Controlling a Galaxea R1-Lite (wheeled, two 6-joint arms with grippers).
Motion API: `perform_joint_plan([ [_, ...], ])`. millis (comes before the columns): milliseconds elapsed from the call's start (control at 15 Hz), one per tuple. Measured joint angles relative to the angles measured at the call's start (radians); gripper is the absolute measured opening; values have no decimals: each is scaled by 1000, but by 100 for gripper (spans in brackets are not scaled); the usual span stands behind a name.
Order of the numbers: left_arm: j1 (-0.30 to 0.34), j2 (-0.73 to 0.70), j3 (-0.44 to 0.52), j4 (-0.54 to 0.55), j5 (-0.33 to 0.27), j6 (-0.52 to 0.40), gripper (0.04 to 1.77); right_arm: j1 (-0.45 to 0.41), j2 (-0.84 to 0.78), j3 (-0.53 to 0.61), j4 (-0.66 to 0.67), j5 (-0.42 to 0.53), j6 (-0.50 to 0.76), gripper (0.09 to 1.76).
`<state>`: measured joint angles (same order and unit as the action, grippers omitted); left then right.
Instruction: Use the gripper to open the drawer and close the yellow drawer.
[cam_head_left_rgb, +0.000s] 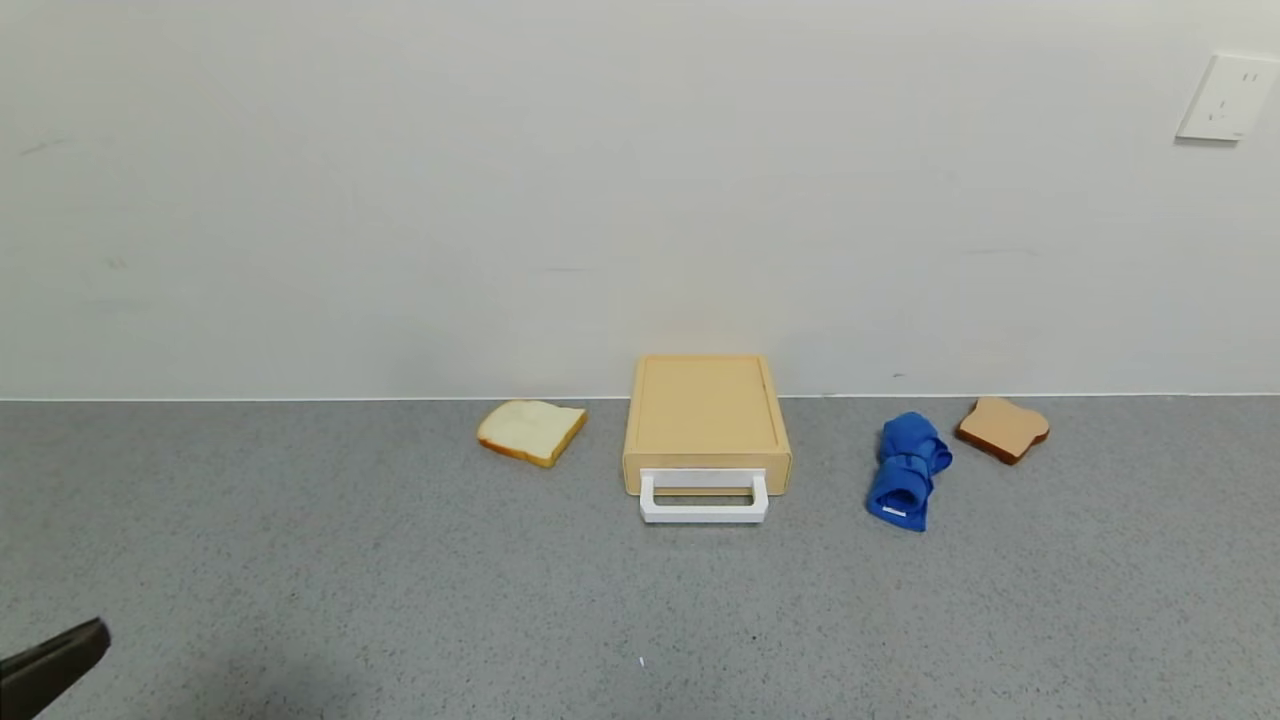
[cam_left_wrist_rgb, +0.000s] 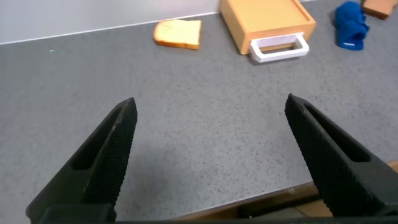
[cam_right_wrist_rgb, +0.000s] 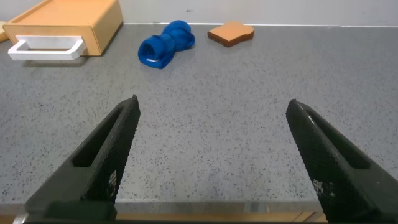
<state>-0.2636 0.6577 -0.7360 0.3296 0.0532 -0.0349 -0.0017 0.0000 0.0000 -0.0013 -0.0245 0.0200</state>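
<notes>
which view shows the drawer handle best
The head view: the handle faces it squarely, whole. The left wrist view shows it whole but far and angled; the right wrist view has it near the frame's edge.

White wall (cam_head_left_rgb: 500, 200), speckled grey counter (cam_head_left_rgb: 400, 600)

Bright even light, soft shadows, perhaps slight blur

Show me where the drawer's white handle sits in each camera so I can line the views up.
Head view: white handle at centre, on the near face of the closed yellow drawer.
Left wrist view: handle far off, upper right, beyond the open left gripper.
Right wrist view: handle at upper left, beyond the open right gripper.
Shared landmark: the blue rolled cloth beside the drawer.
</notes>
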Motion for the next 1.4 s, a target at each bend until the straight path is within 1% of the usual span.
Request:
perform_joint_plan([
  [133,3,-130,56,7,43,2,172,0,0,0,0,0,0,173],
  [267,4,-245,93,16,64,6,172,0,0,0,0,0,0,173],
  [333,6,-289,109,26,95,4,172,0,0,0,0,0,0,173],
  [467,13,-343,139,24,196,4,172,0,0,0,0,0,0,173],
  [533,16,-357,145,24,212,12,172,0,0,0,0,0,0,173],
  [667,47,-365,138,22,213,48,172,0,0,0,0,0,0,173],
  [800,99,-365,127,21,212,90,172,0,0,0,0,0,0,173],
  [933,132,-373,134,21,233,84,172,0,0,0,0,0,0,173],
  [1067,141,-377,135,21,264,71,172,0,0,0,0,0,0,173],
  [1200,157,-373,108,21,264,77,172,0,0,0,0,0,-1,173],
  [1400,212,-386,106,28,254,81,172,0,0,0,0,0,0,173],
])
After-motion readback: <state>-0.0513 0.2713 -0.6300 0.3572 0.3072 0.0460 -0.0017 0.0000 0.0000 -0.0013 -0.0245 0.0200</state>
